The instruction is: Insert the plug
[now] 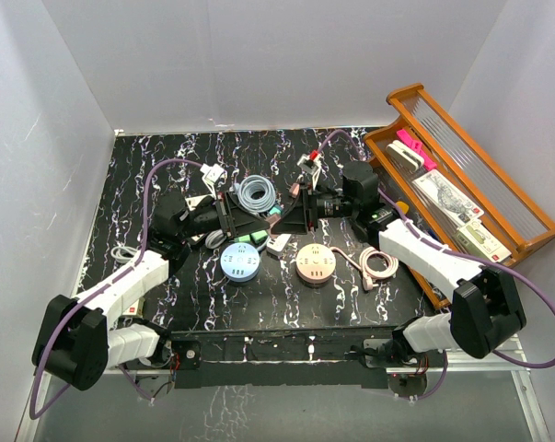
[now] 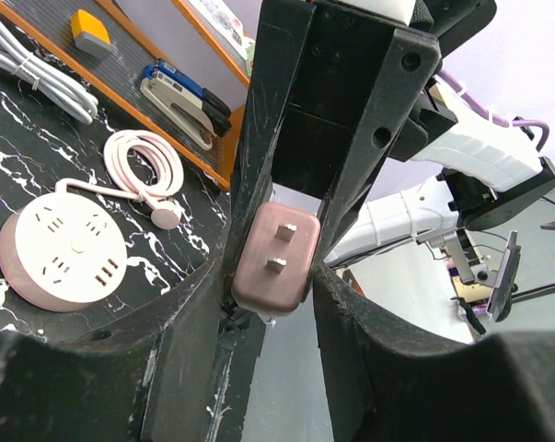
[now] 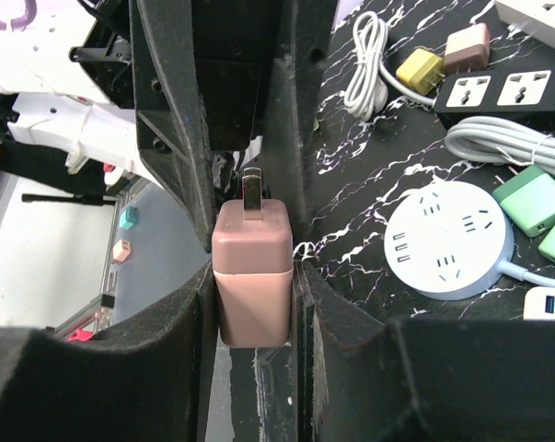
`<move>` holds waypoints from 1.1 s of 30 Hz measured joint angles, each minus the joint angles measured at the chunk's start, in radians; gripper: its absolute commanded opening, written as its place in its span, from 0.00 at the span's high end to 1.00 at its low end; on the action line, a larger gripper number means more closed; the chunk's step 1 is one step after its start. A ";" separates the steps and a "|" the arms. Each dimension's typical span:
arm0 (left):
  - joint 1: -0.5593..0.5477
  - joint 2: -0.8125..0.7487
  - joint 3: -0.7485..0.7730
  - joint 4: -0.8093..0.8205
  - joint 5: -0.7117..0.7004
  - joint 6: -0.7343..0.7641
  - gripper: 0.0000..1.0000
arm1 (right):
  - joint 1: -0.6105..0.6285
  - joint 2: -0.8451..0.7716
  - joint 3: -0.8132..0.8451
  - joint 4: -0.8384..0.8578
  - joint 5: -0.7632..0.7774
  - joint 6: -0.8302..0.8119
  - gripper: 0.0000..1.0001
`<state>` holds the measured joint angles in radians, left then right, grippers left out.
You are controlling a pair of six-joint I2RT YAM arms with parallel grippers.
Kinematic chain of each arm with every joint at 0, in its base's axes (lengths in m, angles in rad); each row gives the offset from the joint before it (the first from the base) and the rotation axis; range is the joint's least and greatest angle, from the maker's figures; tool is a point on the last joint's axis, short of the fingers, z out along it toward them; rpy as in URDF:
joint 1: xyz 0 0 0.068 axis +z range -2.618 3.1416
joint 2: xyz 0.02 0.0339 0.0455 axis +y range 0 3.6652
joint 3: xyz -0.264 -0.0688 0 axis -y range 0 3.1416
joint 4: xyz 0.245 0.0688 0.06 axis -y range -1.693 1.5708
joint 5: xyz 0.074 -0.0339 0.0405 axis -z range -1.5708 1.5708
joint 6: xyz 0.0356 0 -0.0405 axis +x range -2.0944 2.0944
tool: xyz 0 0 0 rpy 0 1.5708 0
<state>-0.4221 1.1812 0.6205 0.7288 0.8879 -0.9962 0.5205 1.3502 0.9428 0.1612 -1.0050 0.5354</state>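
Note:
A pink plug (image 3: 251, 267) is held above the table between my two grippers, which meet tip to tip in the middle. My right gripper (image 3: 254, 276) is shut on the plug's body, with the prongs pointing away from it. In the left wrist view the plug (image 2: 272, 258) shows its two prongs, and my left gripper (image 2: 274, 276) has its fingertips against both sides. From the top, my left gripper (image 1: 265, 224) and right gripper (image 1: 297, 218) partly hide the plug. A pink round socket hub (image 1: 315, 264) lies just in front of them, and also shows in the left wrist view (image 2: 63, 256).
A blue round socket hub (image 1: 240, 264) lies left of the pink one. Green adapters (image 1: 254, 238), a grey coiled cable (image 1: 256, 193) and a pink coiled cable (image 1: 376, 267) lie around. A black power strip (image 3: 498, 87) lies nearby. A wooden tray (image 1: 526, 230) stands at the right.

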 measured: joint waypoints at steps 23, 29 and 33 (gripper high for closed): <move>0.001 -0.032 0.027 -0.056 -0.189 -0.020 1.00 | 0.008 -0.034 -0.099 0.222 0.207 0.186 0.29; 0.001 -0.059 0.032 0.036 -0.389 -0.156 1.00 | 0.039 -0.057 -0.170 0.482 0.484 0.395 0.31; 0.001 -0.059 0.032 0.071 -0.446 -0.230 1.00 | 0.089 -0.029 -0.172 0.605 0.656 0.509 0.38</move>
<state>-0.4210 1.1221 0.6529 0.8001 0.4419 -1.2259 0.6094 1.3209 0.7704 0.7662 -0.3489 1.0443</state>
